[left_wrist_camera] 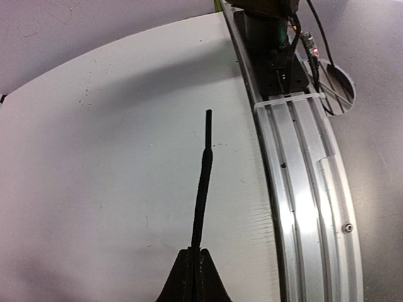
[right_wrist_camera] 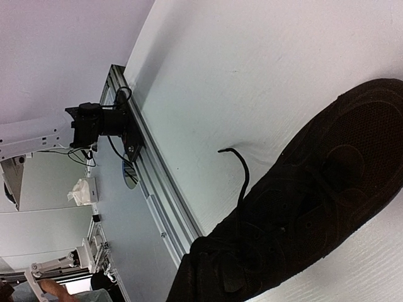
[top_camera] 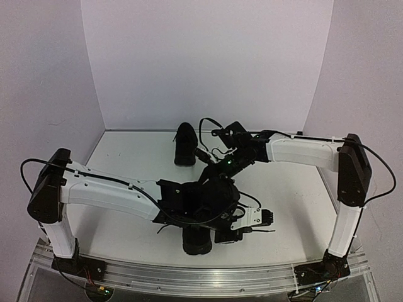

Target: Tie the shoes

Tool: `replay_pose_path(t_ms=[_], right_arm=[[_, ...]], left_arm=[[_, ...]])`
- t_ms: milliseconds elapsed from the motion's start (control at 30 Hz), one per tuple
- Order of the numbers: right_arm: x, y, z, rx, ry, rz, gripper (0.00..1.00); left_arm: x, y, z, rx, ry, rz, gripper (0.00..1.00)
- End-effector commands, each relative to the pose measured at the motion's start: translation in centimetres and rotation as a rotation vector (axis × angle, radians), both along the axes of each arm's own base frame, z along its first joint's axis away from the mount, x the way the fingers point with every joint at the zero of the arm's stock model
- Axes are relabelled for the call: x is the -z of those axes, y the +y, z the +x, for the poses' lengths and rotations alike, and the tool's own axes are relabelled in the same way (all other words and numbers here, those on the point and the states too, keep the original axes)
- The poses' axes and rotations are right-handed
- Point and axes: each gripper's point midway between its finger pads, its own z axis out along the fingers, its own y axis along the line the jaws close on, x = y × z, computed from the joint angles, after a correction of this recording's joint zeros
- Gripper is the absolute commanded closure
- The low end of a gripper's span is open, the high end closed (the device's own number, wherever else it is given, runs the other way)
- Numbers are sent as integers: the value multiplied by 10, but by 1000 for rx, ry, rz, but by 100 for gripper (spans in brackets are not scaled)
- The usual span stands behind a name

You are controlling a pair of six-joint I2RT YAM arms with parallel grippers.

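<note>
Two black shoes are on the white table. One shoe (top_camera: pixel 184 145) stands at the back. The other shoe (top_camera: pixel 198 242) lies near the front edge, half under my left arm, and fills the lower right of the right wrist view (right_wrist_camera: pixel 315 189). My left gripper (left_wrist_camera: pixel 196 251) is shut on a thin black lace (left_wrist_camera: pixel 203 182), which runs straight out past the fingertips, low over the table. A loose lace end (right_wrist_camera: pixel 239 165) curls up from the near shoe. My right gripper (top_camera: pixel 217 168) is low over that shoe, its jaws lost against the black upper.
An aluminium rail (left_wrist_camera: pixel 302 189) runs along the table's near edge, with the right arm's base (left_wrist_camera: pixel 267 31) and the left arm's base (right_wrist_camera: pixel 101 126) bolted on it. White backdrop walls (top_camera: pixel 208 63) close off the back and sides.
</note>
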Motion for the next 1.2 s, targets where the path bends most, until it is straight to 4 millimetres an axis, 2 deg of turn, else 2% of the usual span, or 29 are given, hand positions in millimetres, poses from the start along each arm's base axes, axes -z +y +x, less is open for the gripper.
replay_pose_path(t_ms=[0, 133, 233, 267, 333, 433, 633, 800, 933, 1033, 1167], right_arm=[[-10, 7, 5, -26, -15, 37, 100], [-12, 9, 6, -27, -14, 42, 100], [-14, 11, 6, -31, -11, 47, 100], [-15, 11, 6, -33, -11, 49, 100], [-17, 13, 6, -38, -9, 55, 100], [-21, 18, 5, -49, -13, 67, 100], [-13, 34, 2, -76, 4, 66, 100], [-4, 47, -4, -101, 11, 53, 100], [6, 57, -10, -120, 14, 31, 100], [9, 64, -15, -134, 10, 19, 92], [7, 65, -13, -132, -5, -1, 77]], left_arm=[[-16, -3, 27, -113, -118, -49, 90], [-28, 9, 28, -157, -83, -53, 74], [-42, 29, 21, -176, -29, -85, 66], [-53, 37, 21, -195, -15, -113, 64], [-57, 57, 20, -245, 24, -139, 61], [-78, 87, 25, -342, 72, -229, 60], [-89, 159, 46, -618, 175, -395, 58], [-78, 231, 77, -947, 192, -490, 58], [-58, 276, 87, -1125, 240, -520, 59], [-54, 293, 87, -1170, 280, -550, 59], [-50, 296, 84, -1169, 297, -519, 56]])
